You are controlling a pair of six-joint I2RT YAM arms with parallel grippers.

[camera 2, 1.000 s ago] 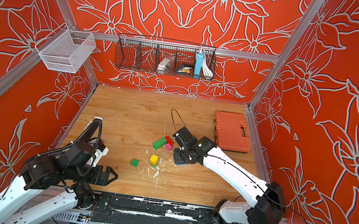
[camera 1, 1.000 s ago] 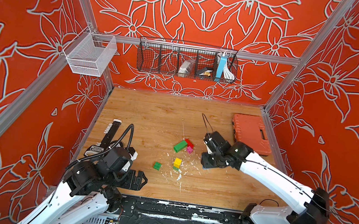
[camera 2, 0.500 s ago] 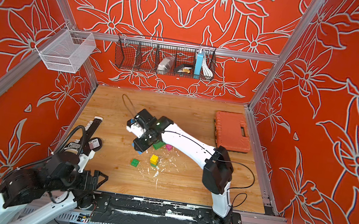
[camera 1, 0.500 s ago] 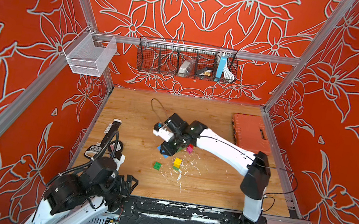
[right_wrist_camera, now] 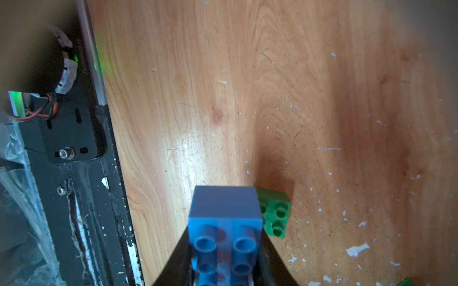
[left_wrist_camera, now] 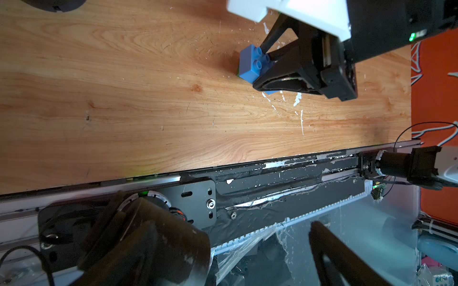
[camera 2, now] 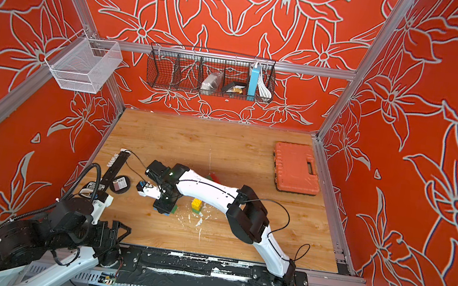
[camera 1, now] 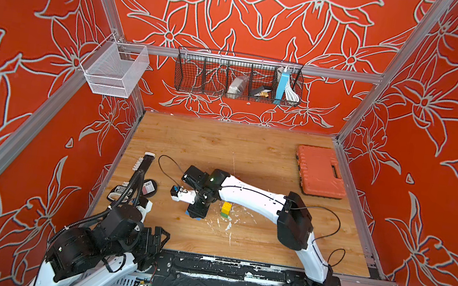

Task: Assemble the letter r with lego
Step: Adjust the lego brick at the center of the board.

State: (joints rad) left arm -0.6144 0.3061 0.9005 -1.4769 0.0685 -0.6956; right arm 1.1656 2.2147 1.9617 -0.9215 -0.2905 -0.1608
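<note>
Right gripper (camera 1: 196, 209), swung left, clamps a blue brick (right_wrist_camera: 224, 218) partly over a green brick (right_wrist_camera: 277, 215); left gripper (camera 1: 158, 235), retracted near-left, jaws apart.

Smooth plastic blue brick (right_wrist_camera: 224, 210), wooden tabletop (left_wrist_camera: 148, 99) — scuffed, slightly glossy

Seen from the right wrist, the blue brick (right_wrist_camera: 224, 215) is blurred by nearness and runs off the picture's edge. It hides part of a green brick (right_wrist_camera: 276, 214) (touching or not, I can't tell). From above, the right claw (camera 1: 196, 212) covers nearly all of that blue brick. The right arm (camera 2: 208, 191) screens most of some red and green bricks (camera 2: 212, 177). The left claw (camera 1: 159, 235) shows its wrist camera only dark, blurred fingers (left_wrist_camera: 347, 260), cut off.
</note>
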